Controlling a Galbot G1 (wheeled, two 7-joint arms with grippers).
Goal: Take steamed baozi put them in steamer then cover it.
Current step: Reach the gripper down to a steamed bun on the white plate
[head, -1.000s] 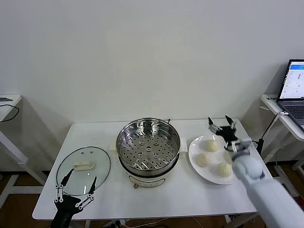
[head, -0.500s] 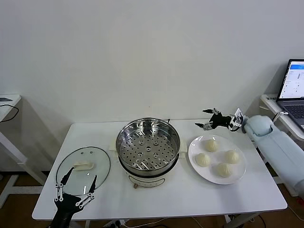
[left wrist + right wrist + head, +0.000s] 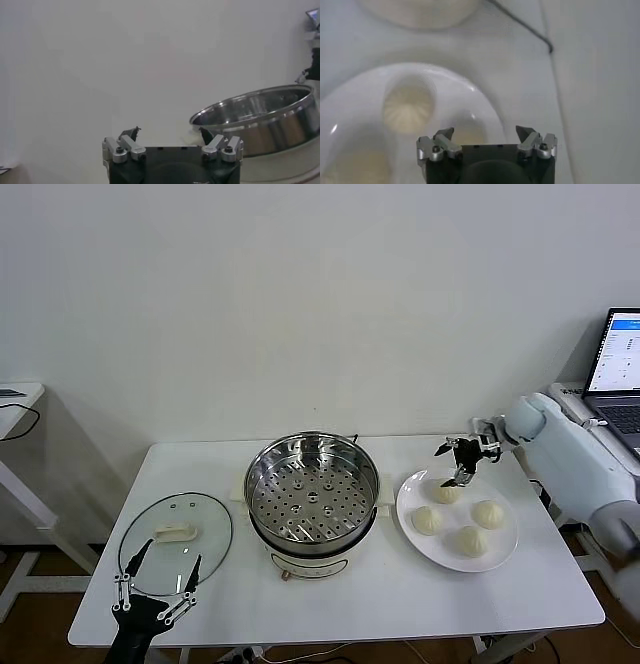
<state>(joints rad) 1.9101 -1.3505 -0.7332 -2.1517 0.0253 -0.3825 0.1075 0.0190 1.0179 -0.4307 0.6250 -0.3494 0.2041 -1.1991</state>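
Observation:
Several cream-white baozi lie on a white plate point(image 3: 441, 549) at the right: the far one point(image 3: 446, 492), one at the left point(image 3: 427, 520), one at the right point(image 3: 488, 514), one at the front point(image 3: 472, 541). My right gripper point(image 3: 459, 464) is open and empty, just above the far baozi; its wrist view shows a baozi point(image 3: 409, 107) ahead of the jaws. The steel steamer point(image 3: 312, 491) with its perforated tray stands empty mid-table. The glass cover point(image 3: 176, 537) lies flat at the left. My left gripper point(image 3: 158, 583) is open, parked at the cover's near edge.
A laptop point(image 3: 620, 374) stands on a side table at the far right. The steamer's rim point(image 3: 257, 115) shows in the left wrist view. The plate's rim point(image 3: 475, 107) shows in the right wrist view, with a dark cable point(image 3: 525, 27) on the table beyond it.
My right gripper has swung from beyond the plate back towards me and turned downward, now over the far baozi. The left arm has not moved.

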